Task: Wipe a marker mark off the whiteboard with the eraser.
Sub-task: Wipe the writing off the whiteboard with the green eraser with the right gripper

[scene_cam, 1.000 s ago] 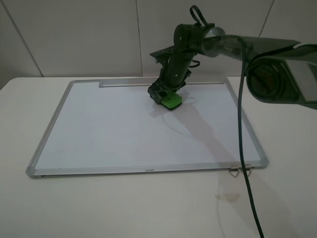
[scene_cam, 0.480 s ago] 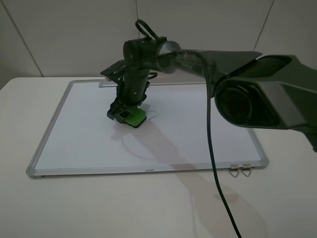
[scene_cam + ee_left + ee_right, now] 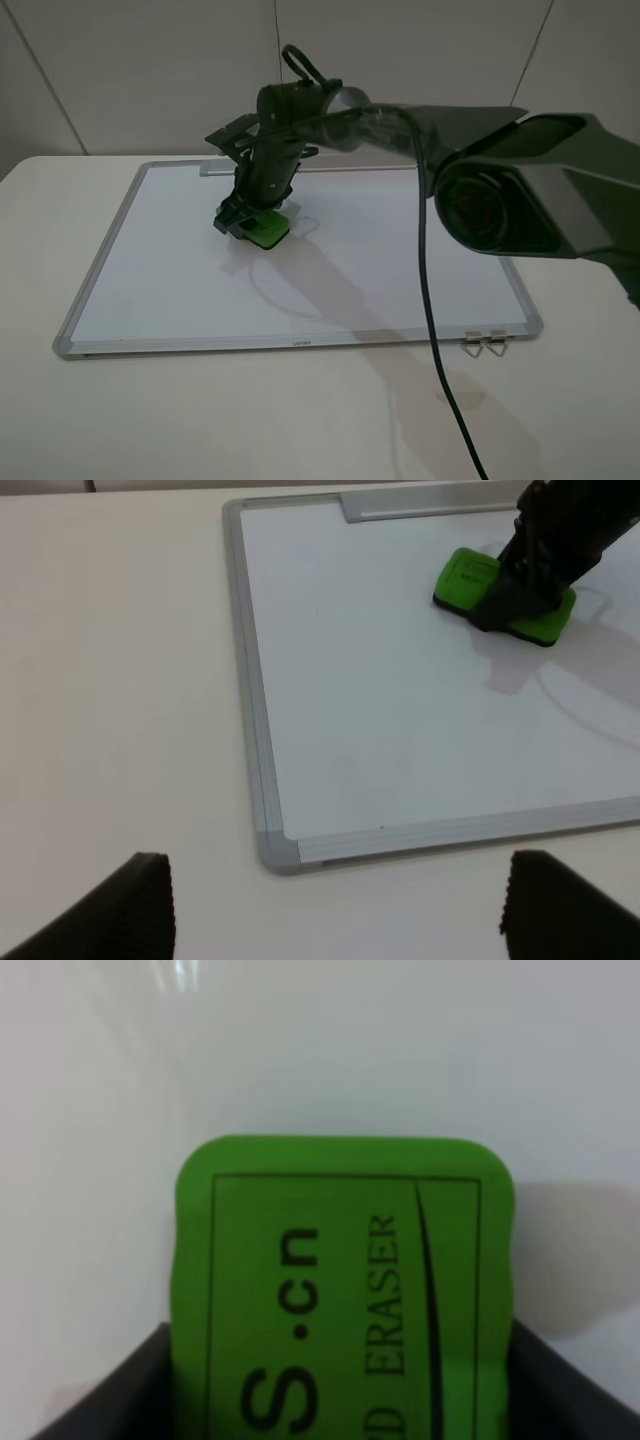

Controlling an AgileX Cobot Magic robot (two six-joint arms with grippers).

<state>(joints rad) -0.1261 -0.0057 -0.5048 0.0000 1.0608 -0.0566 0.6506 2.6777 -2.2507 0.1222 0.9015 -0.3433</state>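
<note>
Nearest you, the left gripper (image 3: pixel 335 925) hangs over the bare white table (image 3: pixel 250 420), its two dark fingers (image 3: pixel 140 905) spread wide with nothing between them, just off the near left corner of the whiteboard (image 3: pixel 160 270). You see this claw only in its own wrist view. On the table at the board's near right corner lie two small metal clips (image 3: pixel 485 346), touching the frame. A black cable (image 3: pixel 430 300) drops from the right arm across the board's right side and off the near table edge. The board lies flat, silver-grey frame all round. Left of its middle, in the far half, sits the green eraser (image 3: pixel 268 231), pinched across its width by the right gripper (image 3: pixel 250 222), which reaches over from the right side. In the right wrist view you see the eraser (image 3: pixel 345 1290) held between dark fingers (image 3: pixel 110 1405) on either side, its printed face reading "ERASER" toward the camera and white board beyond its free end. It appears pressed to the board surface, shadow tight beneath it. Just right of the block runs a faint thin curve (image 3: pixel 311 224); you cannot tell whether it is ink or shadow. Beyond, the grey tray strip (image 3: pixel 380 167) runs along the far edge, near the eraser but apart from it.
</note>
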